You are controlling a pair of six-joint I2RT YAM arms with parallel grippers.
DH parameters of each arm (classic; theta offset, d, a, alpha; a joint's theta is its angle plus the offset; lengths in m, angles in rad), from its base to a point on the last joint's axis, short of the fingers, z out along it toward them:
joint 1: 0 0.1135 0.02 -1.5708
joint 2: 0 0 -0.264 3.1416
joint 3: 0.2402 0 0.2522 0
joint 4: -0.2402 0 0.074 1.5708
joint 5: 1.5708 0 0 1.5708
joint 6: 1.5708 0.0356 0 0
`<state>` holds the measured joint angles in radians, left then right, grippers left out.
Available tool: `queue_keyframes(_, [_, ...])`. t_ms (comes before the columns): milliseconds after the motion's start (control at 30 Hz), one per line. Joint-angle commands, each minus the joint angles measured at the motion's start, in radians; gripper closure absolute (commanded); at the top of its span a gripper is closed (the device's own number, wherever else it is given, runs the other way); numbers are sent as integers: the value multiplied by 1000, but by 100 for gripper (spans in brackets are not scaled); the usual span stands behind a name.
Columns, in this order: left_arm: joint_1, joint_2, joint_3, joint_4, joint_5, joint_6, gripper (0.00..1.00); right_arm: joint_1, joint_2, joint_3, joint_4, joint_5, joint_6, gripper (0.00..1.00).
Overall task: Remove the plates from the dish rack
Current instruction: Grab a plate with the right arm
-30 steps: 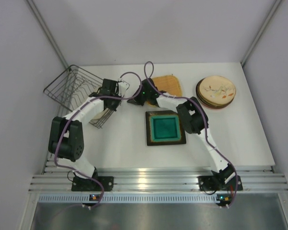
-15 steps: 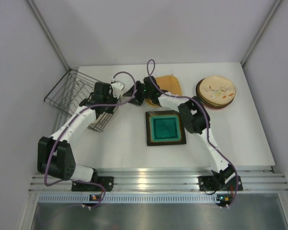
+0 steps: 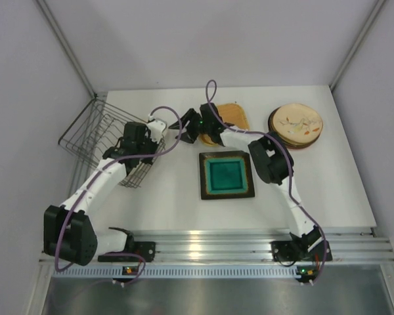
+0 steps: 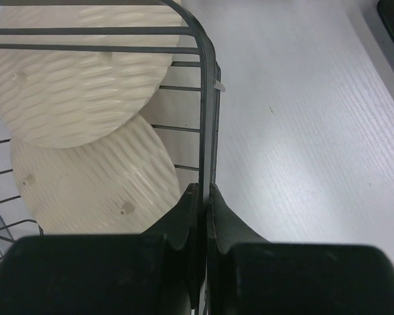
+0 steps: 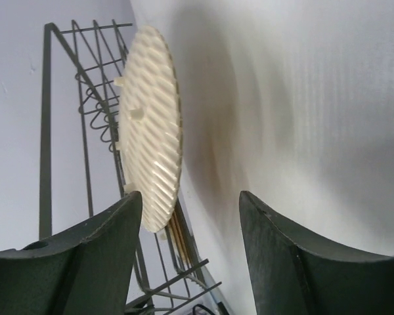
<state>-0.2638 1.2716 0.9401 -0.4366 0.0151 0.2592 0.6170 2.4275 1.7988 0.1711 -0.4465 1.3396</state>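
Left wrist shows the left gripper clamping the seemingly tipped dish rack; right gripper spread wide.

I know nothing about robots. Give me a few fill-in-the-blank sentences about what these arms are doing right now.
1. The left arm's jaws are ___ on the rim of the dish rack.
2. The right arm's jaws stand ___, near a ribbed cream plate.
3. The square plate lying flat on the table has a ___ centre.

Missing words: shut; open; teal.
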Motion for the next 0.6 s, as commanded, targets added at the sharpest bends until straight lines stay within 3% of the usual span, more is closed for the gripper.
queue_keyframes(0, [32, -90, 19, 47, -202, -104, 100, -11, -44, 52, 18, -21, 27, 39])
queue_keyframes(200, [29, -103, -1, 30, -129, -136, 100, 23, 85, 215, 54, -81, 115, 39])
queue_keyframes(333, [28, -116, -14, 24, -69, -162, 100, 47, 157, 347, 51, -96, 153, 44])
queue_keyframes(433, [26, -136, -23, 19, -73, -172, 100, 55, 197, 393, 28, -101, 164, 50])
queue_keyframes(567, [26, -175, -30, 32, -79, -179, 100, 56, 173, 347, 18, -110, 144, 50])
